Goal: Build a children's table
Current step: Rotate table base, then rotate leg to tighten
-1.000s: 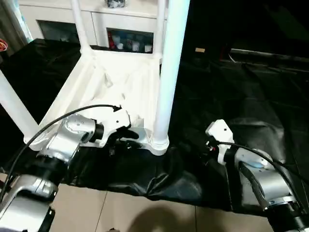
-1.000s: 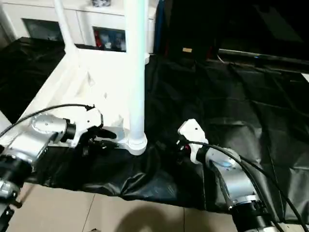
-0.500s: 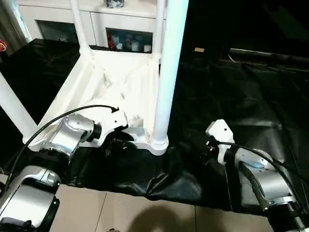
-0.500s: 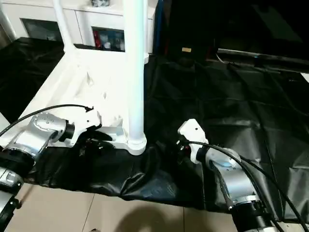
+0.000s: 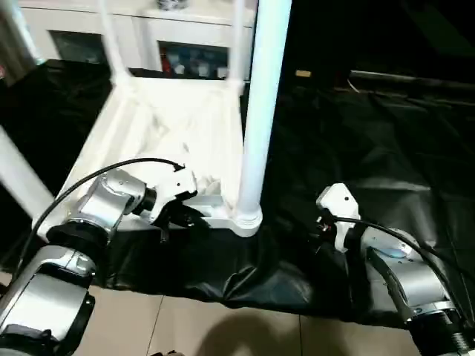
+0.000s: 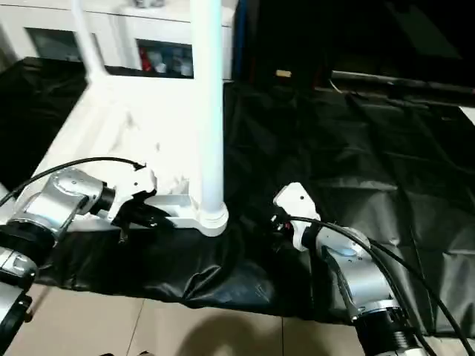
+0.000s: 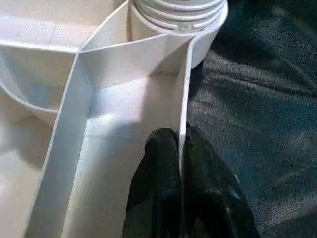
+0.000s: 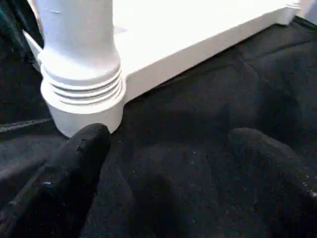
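The left gripper (image 7: pixel 181 163) is clenched on the thin near wall of the tabletop (image 5: pixel 185 126), one black finger inside the rib and one outside, just beside the near corner socket (image 5: pixel 247 219). The right gripper (image 8: pixel 168 163) is released, its two fingers (image 8: pixel 79 158) spread wide over the black cloth (image 5: pixel 356 148), close to that same socket but not touching it.

The tabletop lies upside down on the cloth, ribbed underside up, its near edge close to the cloth's front edge. A leg (image 5: pixel 256 111) stands upright in the near socket, its grooved collar seated in the ring. Two more legs (image 5: pixel 111 37) rise from the far corners of the tabletop, and another leg (image 5: pixel 18 178) slants up from the tabletop's left side.

Beyond the tabletop's far edge stands a white cabinet (image 5: pixel 148 44) with glass doors. In front of the cloth's near edge a strip of pale floor (image 5: pixel 223 326) shows.
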